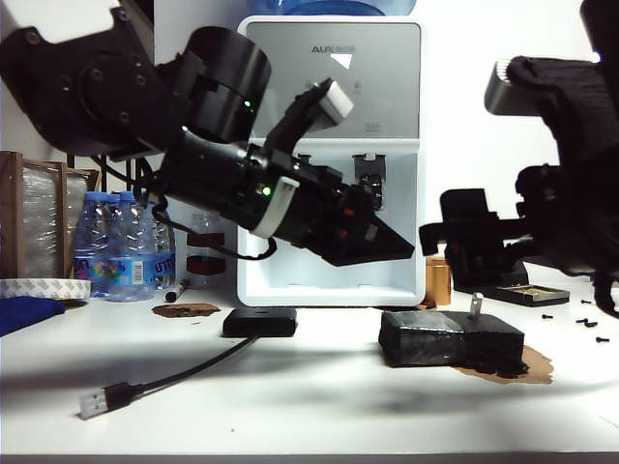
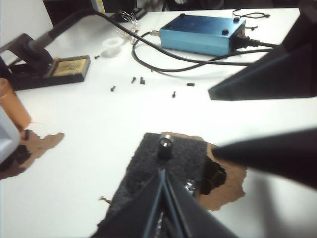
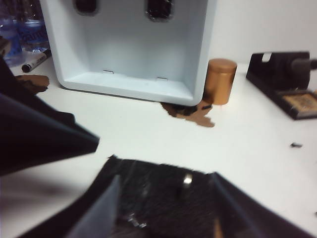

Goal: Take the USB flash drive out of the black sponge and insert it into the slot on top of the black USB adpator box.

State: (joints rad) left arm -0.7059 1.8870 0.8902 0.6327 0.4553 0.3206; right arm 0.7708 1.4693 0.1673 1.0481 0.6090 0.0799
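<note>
From the outside camera I see the black sponge (image 1: 451, 338) lying on the white table (image 1: 309, 406), with the USB flash drive (image 1: 476, 304) standing upright out of its top. The black adaptor box (image 1: 259, 322) lies well apart from the sponge, on the side away from the drive, its cable (image 1: 184, 372) trailing toward the table's front edge and ending in a silver plug (image 1: 94, 403). The left gripper (image 1: 392, 246) hangs in the air above the left end of the sponge. The right gripper (image 1: 440, 235) hovers above the sponge; from here I cannot tell either opening.

On my left wrist camera the left gripper (image 2: 233, 124) stands shut, its fingers (image 2: 272, 74) together above the sponge (image 2: 173, 158), and the drive (image 2: 165, 146) pokes up untouched.

On my right wrist camera the right gripper (image 3: 143, 158) is part open with nothing held, right over the sponge (image 3: 163, 198); the drive (image 3: 187, 179) stands in the foam between the fingers (image 3: 44, 134). Behind the sponge stands a water dispenser (image 3: 131, 44), a copper can (image 3: 220, 81) beside it.
</note>
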